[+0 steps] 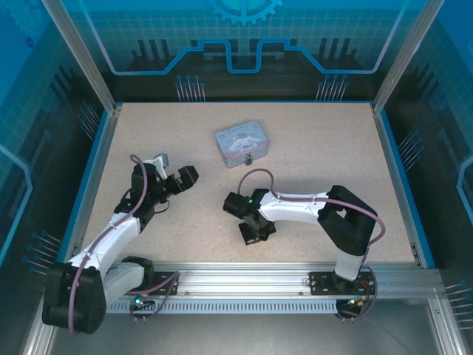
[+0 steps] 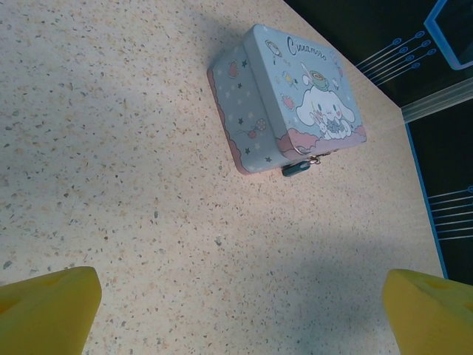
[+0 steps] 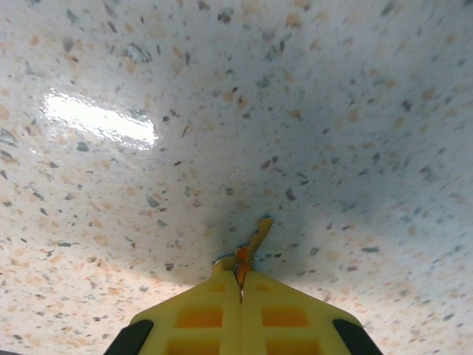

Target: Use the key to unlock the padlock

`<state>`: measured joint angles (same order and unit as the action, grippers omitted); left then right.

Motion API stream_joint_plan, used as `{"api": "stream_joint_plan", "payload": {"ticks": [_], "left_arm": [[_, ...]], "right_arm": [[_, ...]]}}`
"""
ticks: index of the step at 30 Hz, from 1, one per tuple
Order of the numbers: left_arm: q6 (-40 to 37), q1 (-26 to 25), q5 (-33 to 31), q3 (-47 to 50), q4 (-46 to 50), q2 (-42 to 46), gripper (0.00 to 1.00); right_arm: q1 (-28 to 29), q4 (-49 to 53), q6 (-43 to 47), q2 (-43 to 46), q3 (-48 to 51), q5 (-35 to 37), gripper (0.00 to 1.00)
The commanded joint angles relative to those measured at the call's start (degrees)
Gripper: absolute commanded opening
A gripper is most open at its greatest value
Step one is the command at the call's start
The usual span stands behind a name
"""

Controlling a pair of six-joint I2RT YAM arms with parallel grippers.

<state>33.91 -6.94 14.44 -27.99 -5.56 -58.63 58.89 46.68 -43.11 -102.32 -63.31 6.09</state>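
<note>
A: Surface?
B: Speckled beige table [image 1: 325,163], flat, with one shiny glare patch near the right wrist camera.
A: Edges?
B: A blue rim [image 1: 395,185] runs along the left, far and right sides. A metal rail [image 1: 244,277] runs along the near edge, with both arm bases on it. Blue see-through panels [image 1: 244,44] wall it in, with a metal post [image 1: 81,59] at each far corner.
A: Free room?
B: The far-right part is bare, and so is the far-left corner. The tin box [image 1: 241,144] sits far centre, well off every edge.
A: Padlock?
B: The padlock [image 2: 297,169] hangs at the tin box's front clasp, touching its wall, low by the table.
A: Tools?
B: The left gripper [image 1: 174,168] has its fingers spread wide with nothing between them, near the tin box's left side and aimed at it. The right gripper [image 3: 240,292] has its fingers pressed together, pinching the key [image 3: 253,244] at one end. The key's tip is right at the table, but contact can't be told. It is near the middle of the near edge, well apart from the tin box.
</note>
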Motion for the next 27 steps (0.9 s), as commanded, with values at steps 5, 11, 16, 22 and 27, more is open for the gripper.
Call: {"api": "stream_joint_plan", "payload": {"ticks": [5,11,16,22,27], "left_arm": [[-2.34,-0.31,7.61,-2.45,2.39,2.75,0.99],[-0.64,-0.44,15.96,-4.57,3.58,3.41,0.97],[4.38,-0.65,24.82,-5.45,-0.97,2.28,0.87],[6.48,-3.90,30.86,-8.63,-5.13,-0.88,0.71],[6.44,-7.30,32.39,-10.72,-6.91,-3.99,0.59]], "right_arm": [[-0.86,-8.79,17.40,9.24,2.49,7.35,0.00],[-3.05,-18.94,31.29,17.37,5.08,9.14,0.00],[-3.73,-30.61,42.55,24.53,7.72,8.86,0.00],[-3.70,-35.64,55.35,27.35,6.42,4.50,0.00],[-3.67,-32.84,60.27,26.17,3.20,4.66,0.00]]}}
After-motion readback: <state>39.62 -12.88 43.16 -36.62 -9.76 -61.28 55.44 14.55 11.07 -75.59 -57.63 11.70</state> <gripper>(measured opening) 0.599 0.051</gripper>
